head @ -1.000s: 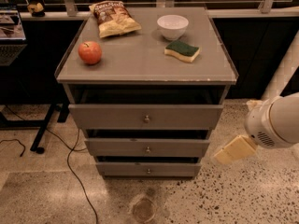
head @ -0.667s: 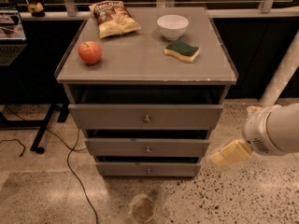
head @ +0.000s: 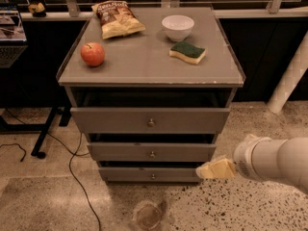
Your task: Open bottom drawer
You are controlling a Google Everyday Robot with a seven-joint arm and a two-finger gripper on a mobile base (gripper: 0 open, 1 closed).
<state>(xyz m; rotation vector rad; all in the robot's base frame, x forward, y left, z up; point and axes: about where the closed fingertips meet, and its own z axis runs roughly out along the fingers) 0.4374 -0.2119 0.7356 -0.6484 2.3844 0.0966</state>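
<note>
A grey cabinet has three drawers. The bottom drawer [head: 150,174] is the shortest, lowest front, with one small round knob [head: 153,176]. It sits slightly out from the cabinet, like the two drawers above it. My gripper [head: 208,170] comes in from the right on a white arm [head: 272,160]. Its cream tip is low, just at the right end of the bottom drawer front. It is well to the right of the knob.
On the cabinet top [head: 144,66] lie an apple [head: 92,54], a chip bag [head: 115,18], a white bowl [head: 177,27] and a green-yellow sponge [head: 187,52]. A cable [head: 72,167] and a desk leg [head: 45,134] are on the left floor. A round glassy object [head: 148,214] sits on the floor in front.
My gripper and arm have moved left and a little down, from beside the cabinet's right side to the right end of the bottom drawer front. The drawers have not moved.
</note>
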